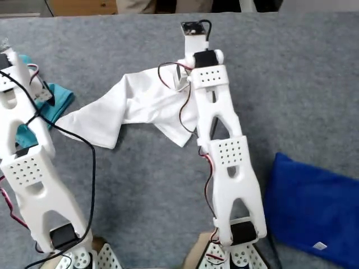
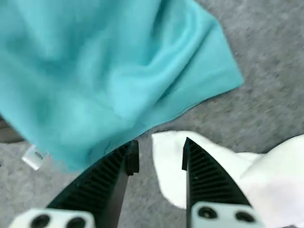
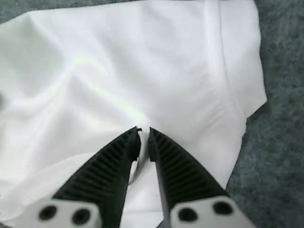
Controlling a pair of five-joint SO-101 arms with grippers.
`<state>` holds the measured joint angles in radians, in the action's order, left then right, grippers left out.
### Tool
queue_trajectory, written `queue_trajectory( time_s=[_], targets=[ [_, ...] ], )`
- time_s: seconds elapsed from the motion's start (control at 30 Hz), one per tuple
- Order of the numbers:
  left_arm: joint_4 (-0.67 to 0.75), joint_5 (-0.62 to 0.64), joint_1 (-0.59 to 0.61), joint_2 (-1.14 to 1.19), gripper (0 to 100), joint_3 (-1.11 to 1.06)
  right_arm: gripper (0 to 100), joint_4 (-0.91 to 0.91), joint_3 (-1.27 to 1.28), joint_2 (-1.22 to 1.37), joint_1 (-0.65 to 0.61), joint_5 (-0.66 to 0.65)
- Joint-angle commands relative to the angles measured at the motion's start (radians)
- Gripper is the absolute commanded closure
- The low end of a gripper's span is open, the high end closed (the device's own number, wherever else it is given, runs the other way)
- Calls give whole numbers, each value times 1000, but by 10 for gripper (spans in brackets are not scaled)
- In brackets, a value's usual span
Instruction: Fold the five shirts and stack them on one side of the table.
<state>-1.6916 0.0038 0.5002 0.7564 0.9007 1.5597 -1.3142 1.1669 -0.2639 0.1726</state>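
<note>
So the white shirt [image 1: 134, 106] is lying mid-table, stretched out on a diagonal. Its long axis runs from a loose corner near the left arm up to a bunched end at the far centre, where the right gripper [image 3: 143, 135] sits. That gripper's fingers are pinched nearly together on a raised fold of the white fabric, so it's got hold of the shirt. The left gripper [image 2: 156, 154] has its fingers spread apart with nothing between them but the white shirt's corner lying on the table underneath. The teal shirt [image 2: 109, 66] is crumpled just beyond the fingertips, at the table's left side, and its edge is just beside that white corner. A blue shirt [image 1: 314, 207] lies in a flat heap at the near right, well apart from the other two. The table [image 1: 140, 185] has a grey felt-like covering, and past its far edge there's a strip of wood-toned floor [image 1: 84, 7]. There's a white tag [image 2: 34, 156] on the teal shirt's hem and a small label [image 1: 320, 245] on the blue one, but I can't read the print on either.
</note>
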Motion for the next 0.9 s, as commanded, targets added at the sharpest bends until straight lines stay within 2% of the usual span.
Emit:
queue_trajectory(
  time_s=[0.0, 0.17, 0.3, 0.43, 0.53, 0.73, 0.87],
  targets=[
    [-64, -32, 15, -61, 835, 44, 987, -18, -62, 19, 36, -6],
    [-68, 32, -3, -61, 830, 5, 987, 3, -148, 64, 38, -8],
    [-66, 35, -31, -28, 771, -92, 987, 17, -211, 97, 35, -12],
    [-57, 38, -52, -24, 765, -149, 987, 43, -274, 125, 33, -14],
    [-9, 38, -64, 5, 764, -175, 987, 46, -311, 145, 35, -14],
    [-17, 41, -127, 45, 769, -152, 986, 54, -348, 163, 33, -40],
    [-11, 117, -164, 30, 816, -150, 986, 51, -348, 163, 33, -41]
  ],
)
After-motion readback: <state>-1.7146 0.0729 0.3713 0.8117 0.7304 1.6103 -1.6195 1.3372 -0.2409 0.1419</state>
